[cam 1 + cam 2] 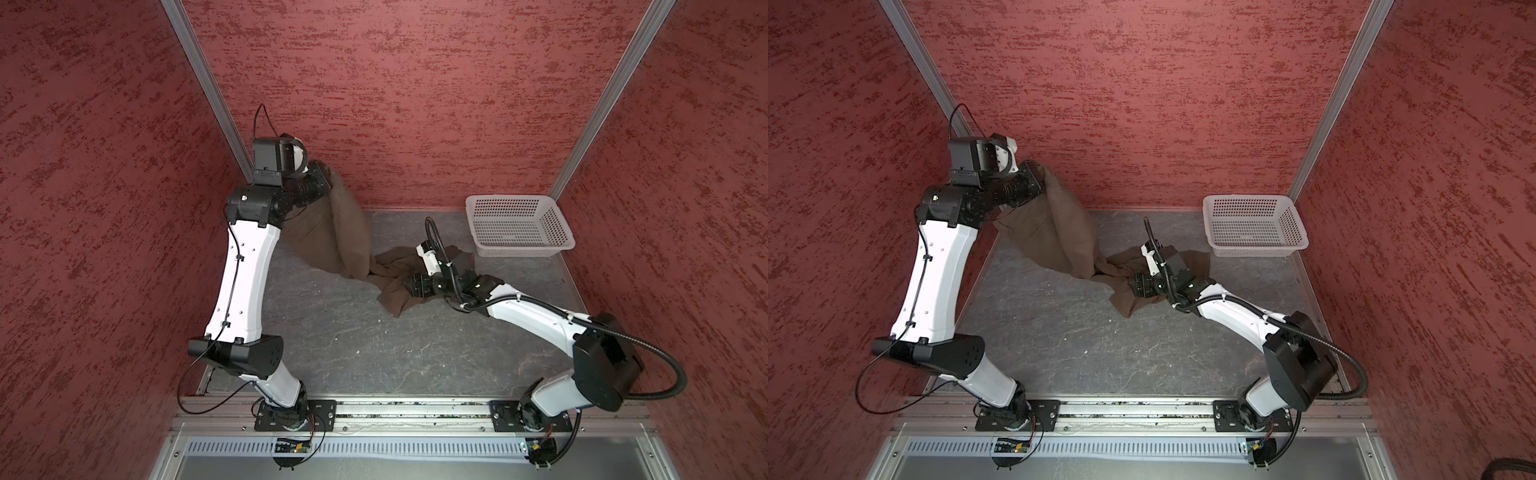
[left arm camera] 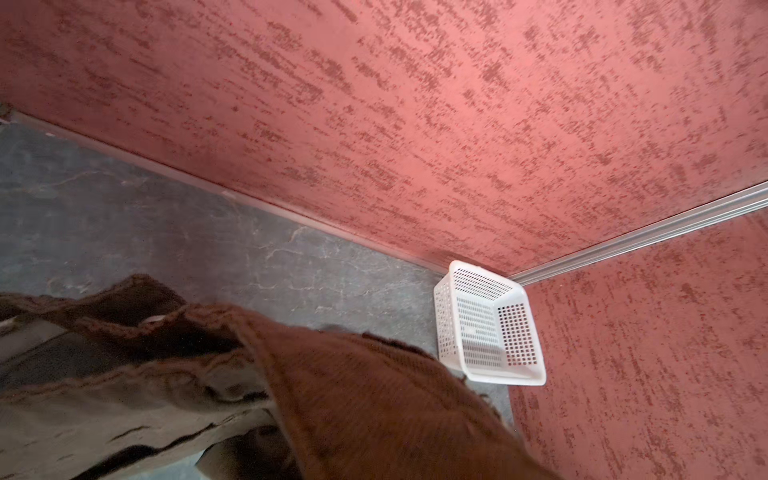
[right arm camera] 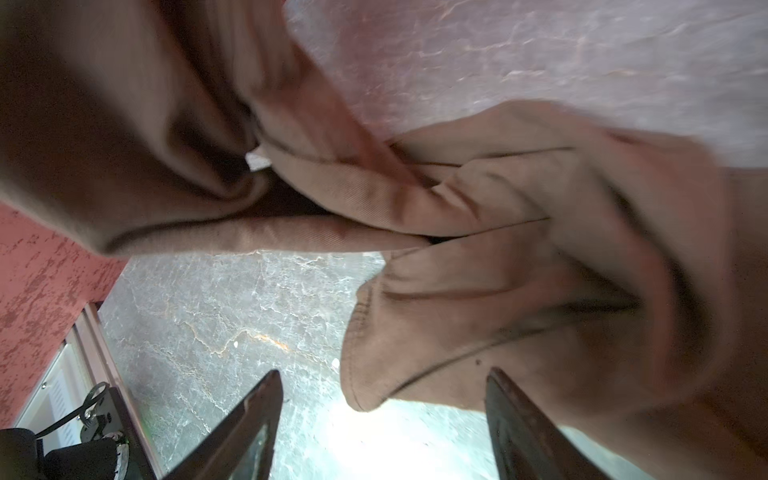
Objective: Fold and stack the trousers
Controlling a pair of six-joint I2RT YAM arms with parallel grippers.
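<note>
Along the rear half of the grey table, one lot:

**Item.** Trousers, dark brown, long, matte woven cloth. One end is lifted high near the back wall at the left. The body hangs from it in a loose drape, and the remainder trails rightward as a crumpled heap on the table. The heap ends just beside the white basket; contact cannot be told.

**Handling (judged).** Soft and limp with no stiffness of its own, so any unsupported part sags and bunches. Light to moderate in weight. The weave looks grippy rather than slippery. Not fragile. Best hold is probably a stitched edge, waistband or leg hem, where the cloth is doubled and a single layer can be singled out from the folds.

**Tool, left.** Left gripper, raised, pressed together on a bunch of the upper cloth. Its fingers are buried in the cloth in both top views.

**Tool, right.** Right gripper, low over the heap, jaws spread wide and pinching nothing. The right wrist view shows a stitched leg hem just ahead of the fingers. One finger stands over bare table, the other over the cloth.
</note>
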